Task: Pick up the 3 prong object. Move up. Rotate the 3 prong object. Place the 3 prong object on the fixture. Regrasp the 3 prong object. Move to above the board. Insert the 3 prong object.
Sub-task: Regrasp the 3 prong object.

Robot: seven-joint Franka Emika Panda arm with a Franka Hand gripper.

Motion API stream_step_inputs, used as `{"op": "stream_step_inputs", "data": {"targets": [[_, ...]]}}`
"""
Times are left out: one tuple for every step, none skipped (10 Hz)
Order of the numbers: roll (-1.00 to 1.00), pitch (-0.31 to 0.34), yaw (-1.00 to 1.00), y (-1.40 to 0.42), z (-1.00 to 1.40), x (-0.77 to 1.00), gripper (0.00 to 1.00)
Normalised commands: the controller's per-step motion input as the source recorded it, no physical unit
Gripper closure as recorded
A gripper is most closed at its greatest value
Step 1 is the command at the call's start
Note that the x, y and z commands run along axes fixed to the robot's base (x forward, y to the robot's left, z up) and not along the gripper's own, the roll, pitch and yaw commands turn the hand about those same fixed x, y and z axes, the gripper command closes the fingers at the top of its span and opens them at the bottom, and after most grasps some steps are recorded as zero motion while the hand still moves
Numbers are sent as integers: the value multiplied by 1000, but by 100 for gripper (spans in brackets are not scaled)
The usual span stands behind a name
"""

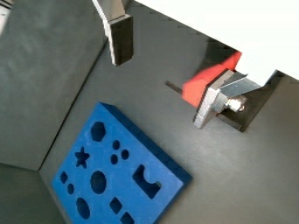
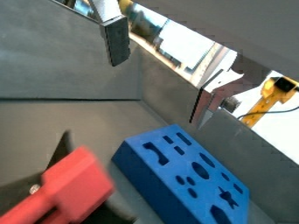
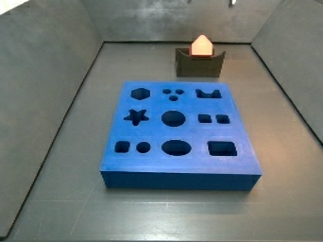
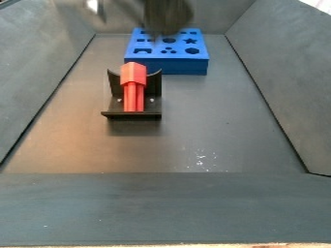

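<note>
Clearance is what matters here: the gripper [image 1: 173, 74] hangs high above the floor with its fingers [image 1: 121, 39] spread wide and nothing between them; the 3 prong object [image 4: 135, 82] sits apart from it, resting in the notch of the fixture [image 4: 131, 107], so the regrasp step looks to be the one in hand; in a side view the red piece lies along the fixture with its long axis running toward the board [image 4: 168, 50], while in a side view from the board's end it shows as a small pale tip [image 3: 201, 43] rising out of the dark holder [image 3: 199, 63]; in both wrist views the piece lies below the open fingers and off to one side [image 1: 218, 77], so the gripper would probably need to shift over it and descend, jaws set across the piece's narrow width; the board lies well apart from the fixture.
</note>
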Motion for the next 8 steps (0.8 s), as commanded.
{"op": "stream_step_inputs", "data": {"targets": [[1000, 15, 12, -345, 201, -94, 0], [1000, 13, 12, -128, 32, -44, 0], [1000, 15, 12, -39, 37, -25, 0], [1000, 14, 13, -36, 31, -20, 0], [1000, 11, 13, -40, 14, -27, 0], [1000, 4, 14, -35, 13, -38, 0], [1000, -2, 14, -31, 11, -42, 0], [1000, -9, 15, -27, 9, -45, 0]]}}
